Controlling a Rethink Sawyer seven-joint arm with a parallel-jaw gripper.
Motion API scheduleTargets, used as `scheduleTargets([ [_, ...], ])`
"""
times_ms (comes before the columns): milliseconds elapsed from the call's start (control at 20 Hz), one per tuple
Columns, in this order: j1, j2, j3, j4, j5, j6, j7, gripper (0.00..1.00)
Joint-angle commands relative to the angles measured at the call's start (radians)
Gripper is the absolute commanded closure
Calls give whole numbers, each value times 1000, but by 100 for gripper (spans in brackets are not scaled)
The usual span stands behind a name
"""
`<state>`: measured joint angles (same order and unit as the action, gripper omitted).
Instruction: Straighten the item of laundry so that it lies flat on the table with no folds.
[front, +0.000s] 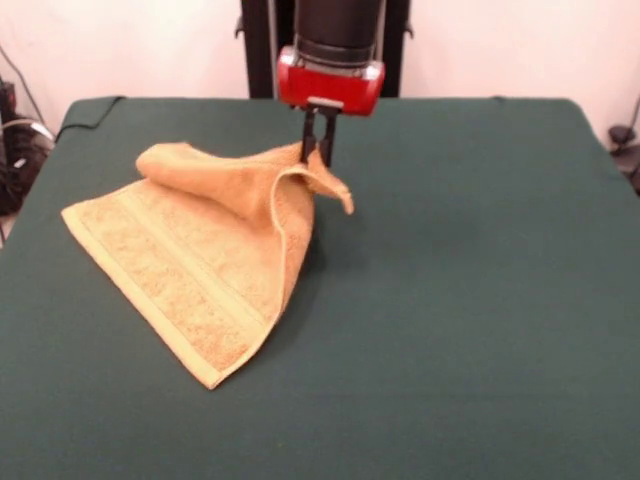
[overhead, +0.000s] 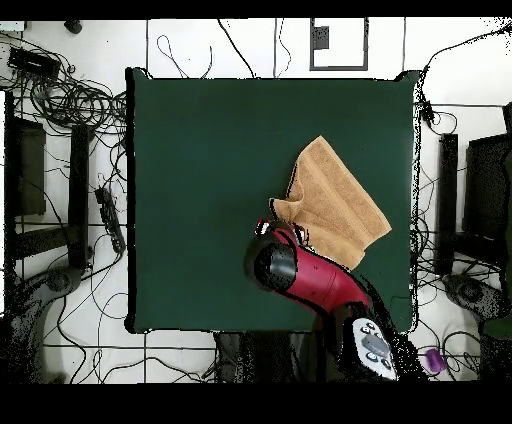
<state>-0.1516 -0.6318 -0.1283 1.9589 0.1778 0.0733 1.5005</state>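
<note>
We are viewing the arm (front: 336, 30) descending vertically from above, its black forearm ending in a red wrist collar (front: 330, 85). The tool (front: 318, 152) is pointing straight down, its two dark fingers (front: 309, 135) standing close together and pinching the towel's (front: 200, 260) raised edge. Overhead, the red link (overhead: 320, 285) is angling across the worktop (overhead: 200, 200).

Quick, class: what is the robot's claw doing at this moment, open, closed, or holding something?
Claw: closed on a raised fold of the orange-tan terry towel, lifting it off the green table.
</note>
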Motion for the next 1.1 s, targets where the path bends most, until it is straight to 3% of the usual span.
scheduleTargets([
  [50, 71, -23, -17, 82, 96, 184, 301, 100],
  [600, 60, 19, 67, 133, 159, 55, 333, 100],
  [1100, 27, 76, 130, 138, 166, -40, 372, 100],
])
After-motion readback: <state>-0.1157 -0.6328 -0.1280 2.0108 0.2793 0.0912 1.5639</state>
